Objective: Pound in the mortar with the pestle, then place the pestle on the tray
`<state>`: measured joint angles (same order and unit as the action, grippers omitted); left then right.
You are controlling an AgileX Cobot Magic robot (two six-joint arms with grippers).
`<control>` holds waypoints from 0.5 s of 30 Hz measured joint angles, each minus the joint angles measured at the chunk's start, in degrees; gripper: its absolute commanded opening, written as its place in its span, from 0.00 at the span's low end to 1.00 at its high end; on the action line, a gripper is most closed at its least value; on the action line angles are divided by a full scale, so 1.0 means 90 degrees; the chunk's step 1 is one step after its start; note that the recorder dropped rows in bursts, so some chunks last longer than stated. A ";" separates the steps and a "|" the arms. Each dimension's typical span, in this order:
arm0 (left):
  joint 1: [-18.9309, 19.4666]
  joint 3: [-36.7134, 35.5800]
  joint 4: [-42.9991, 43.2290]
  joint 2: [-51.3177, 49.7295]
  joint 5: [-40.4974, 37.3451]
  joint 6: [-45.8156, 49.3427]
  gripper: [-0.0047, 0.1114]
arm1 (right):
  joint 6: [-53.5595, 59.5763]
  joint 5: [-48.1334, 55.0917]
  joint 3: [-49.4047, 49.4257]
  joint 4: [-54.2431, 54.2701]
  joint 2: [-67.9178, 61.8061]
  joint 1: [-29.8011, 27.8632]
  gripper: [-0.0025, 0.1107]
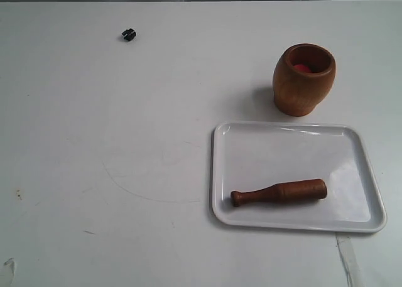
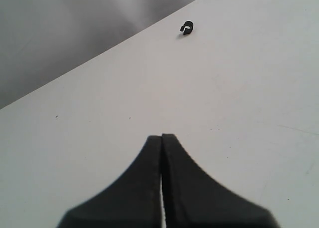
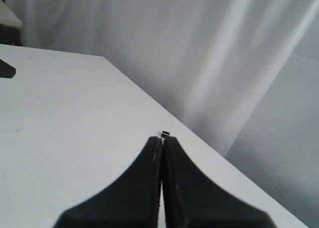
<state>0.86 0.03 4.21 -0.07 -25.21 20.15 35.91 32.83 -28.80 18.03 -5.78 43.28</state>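
- Three task things sit in the right half of the exterior view, all on a plain white worktop (image 1: pixel 94 142).
- At the upper right, the mortar (image 1: pixel 304 78) stands upright. It is a rounded brown wooden cup with a thick rim, and its mouth is open to the camera.
- Something red (image 1: pixel 303 67) shows low inside the mortar, through its mouth.
- The tray (image 1: pixel 251 142) fills the lower right. It is white, glossy and rectangular, with its long sides running across the frame.
- The mortar's base is just above the tray's upper rim in the frame, with a thin strip of worktop showing between them.
- The pestle (image 1: pixel 279 192) lies flat on the tray, in the lower half of it and clear of the rim.
- Its thick end points to the right of the frame, and its narrow handle with the small knob points left. Nothing grips it.
- A small black object (image 1: pixel 129 34) lies alone at the upper left, well apart from the tray and the mortar.
- The left fingers (image 2: pixel 139 183) are pressed together with their tips meeting and nothing between them. They hang over bare worktop, and the black object (image 2: pixel 186 27) lies ahead of them, apart.
- The right fingers (image 3: pixel 134 188) are likewise pressed together, with only a hairline seam between them and nothing pinched. They are over the worktop near its edge, with a pale curtain (image 3: pixel 199 48) beyond.
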 measured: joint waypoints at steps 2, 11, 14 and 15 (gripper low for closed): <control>0.0000 0.0000 0.0000 0.0000 0.0000 0.0000 0.04 | 0.0122 -0.0498 0.0318 0.0301 0.0000 0.0000 0.02; 0.0000 0.0000 0.0000 0.0000 0.0000 0.0000 0.04 | 0.0181 -0.2231 0.1128 0.1136 -0.0008 0.0000 0.02; 0.0000 0.0000 0.0000 0.0000 0.0000 0.0000 0.04 | 0.0181 -0.2188 0.1233 0.1340 -0.0008 0.0000 0.02; 0.0000 0.0000 0.0000 0.0000 0.0000 0.0000 0.04 | 0.0181 -0.2142 0.1259 0.1366 -0.0008 0.0000 0.02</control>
<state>0.86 0.03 4.21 -0.07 -25.21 20.15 37.54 13.55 -17.47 30.33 -5.85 43.28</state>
